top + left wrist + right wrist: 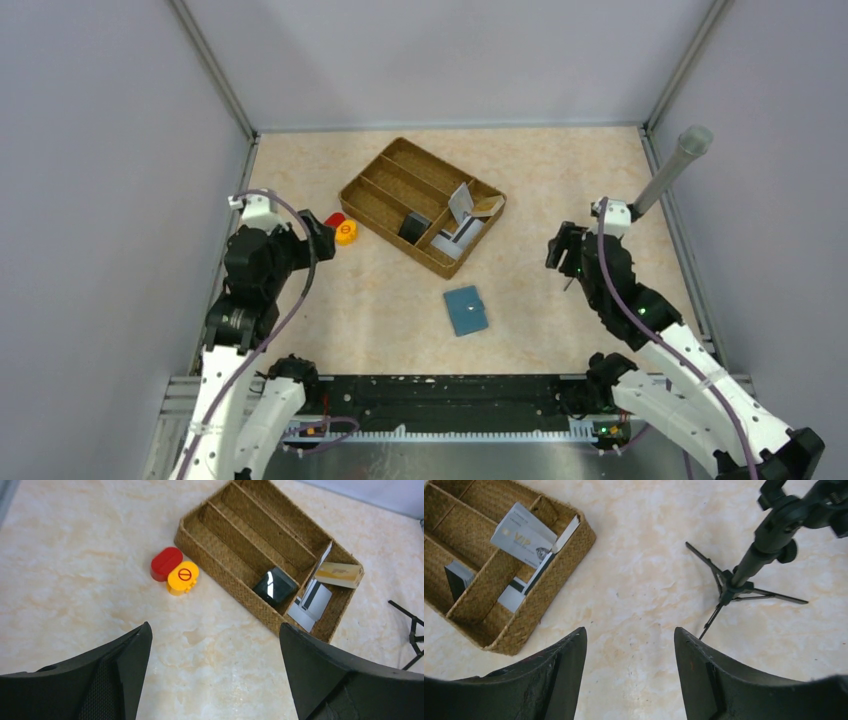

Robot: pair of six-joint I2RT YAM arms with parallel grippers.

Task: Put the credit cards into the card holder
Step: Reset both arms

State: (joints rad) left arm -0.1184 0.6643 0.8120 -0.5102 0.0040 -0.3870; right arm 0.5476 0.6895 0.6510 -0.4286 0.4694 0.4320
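Credit cards [462, 212] sit in the woven tray's [372, 216] end compartment (some leaning upright, one tan). Card holder [466, 310] lies folded shut on the table [560, 190], on the near side of the tray and apart from it. Left gripper [215, 645] is left of the tray, jaws wide apart. Right gripper [630, 645] is right of the tray, jaws apart.

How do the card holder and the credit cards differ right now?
The card holder lies flat, folded shut, on the table; the credit cards sit in an end compartment of the woven tray, some leaning. The card holder is teal; the credit cards are pale grey, one tan. Both are flat and rectangular.
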